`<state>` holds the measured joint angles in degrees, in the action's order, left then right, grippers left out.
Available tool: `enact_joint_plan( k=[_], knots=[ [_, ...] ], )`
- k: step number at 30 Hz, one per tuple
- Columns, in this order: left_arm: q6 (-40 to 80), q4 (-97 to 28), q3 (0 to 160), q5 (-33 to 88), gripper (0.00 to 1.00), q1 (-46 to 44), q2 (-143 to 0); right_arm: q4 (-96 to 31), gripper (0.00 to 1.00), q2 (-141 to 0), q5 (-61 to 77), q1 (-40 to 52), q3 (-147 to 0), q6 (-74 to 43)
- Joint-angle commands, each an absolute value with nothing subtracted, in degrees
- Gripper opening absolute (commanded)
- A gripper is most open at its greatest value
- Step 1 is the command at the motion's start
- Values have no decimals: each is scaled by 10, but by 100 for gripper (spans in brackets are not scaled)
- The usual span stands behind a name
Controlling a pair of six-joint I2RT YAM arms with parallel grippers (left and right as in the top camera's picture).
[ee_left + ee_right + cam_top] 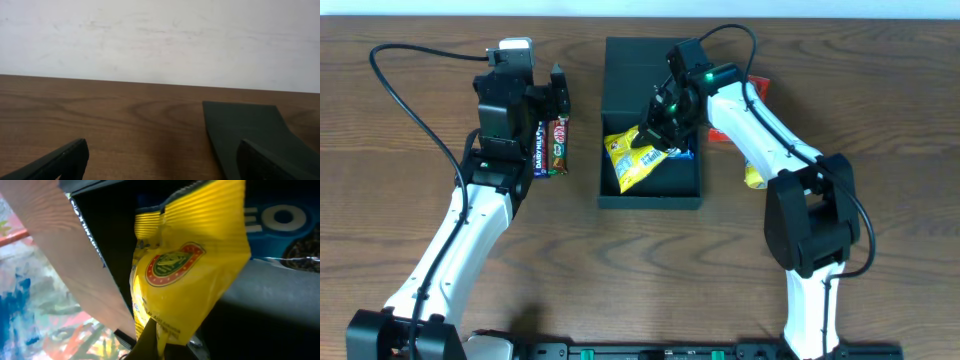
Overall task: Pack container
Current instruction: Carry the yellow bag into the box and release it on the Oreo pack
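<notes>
The dark container point(650, 195) lies open at the table's middle, its flap lid point(638, 62) folded back at the far end. My right gripper point(658, 132) is shut on the edge of a yellow snack packet point(630, 162) and holds it inside the container. In the right wrist view the fingers point(161, 341) pinch the yellow packet point(190, 270) over a blue Oreo packet point(282, 225). My left gripper point(558, 95) is open and empty left of the container, just beyond two chocolate bars point(548, 146). Its fingers point(160, 162) frame bare wood.
An orange-red packet point(756, 86) and a yellow packet point(753, 178) lie right of the container, partly under the right arm. Colourful packets point(35, 310) show outside the container wall point(92, 240). The lid point(250, 127) shows at the right of the left wrist view.
</notes>
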<state>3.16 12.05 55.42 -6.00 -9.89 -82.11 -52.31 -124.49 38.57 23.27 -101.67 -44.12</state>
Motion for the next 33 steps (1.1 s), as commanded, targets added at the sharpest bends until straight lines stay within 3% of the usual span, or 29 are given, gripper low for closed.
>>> enact_joint_plan(
  k=[1,2,3,10,16,17,18,19,20,21,33],
  knots=[
    [28,123,566,-66,95,-96,-817,-523,58,-1243,388,241,-1019,-454],
    [28,123,566,-66,95,-96,-817,-524,87,-1243,388,241,-1019,-454],
    [28,123,566,-66,95,-96,-817,-526,99,-1243,389,241,-1019,-454],
    [28,123,566,-65,95,-93,-817,-538,99,-1208,368,224,-1020,-411],
    [28,125,566,-65,95,-93,-817,-576,99,-1115,218,226,-1020,-347],
    [28,125,566,-65,95,-93,-817,-579,96,-1103,199,227,-1020,-336],
    [28,125,566,-65,95,-93,-817,-578,82,-1094,184,229,-1020,-319],
    [28,125,566,-65,95,-93,-817,-576,52,-1088,169,231,-1020,-305],
    [28,125,566,-65,95,-93,-817,-577,15,-1087,156,234,-1020,-296],
    [28,125,566,-65,95,-93,-817,-578,1,-1089,150,237,-1020,-289],
    [28,125,566,-65,95,-93,-817,-595,1,-1236,164,283,-1019,-230]
  ],
)
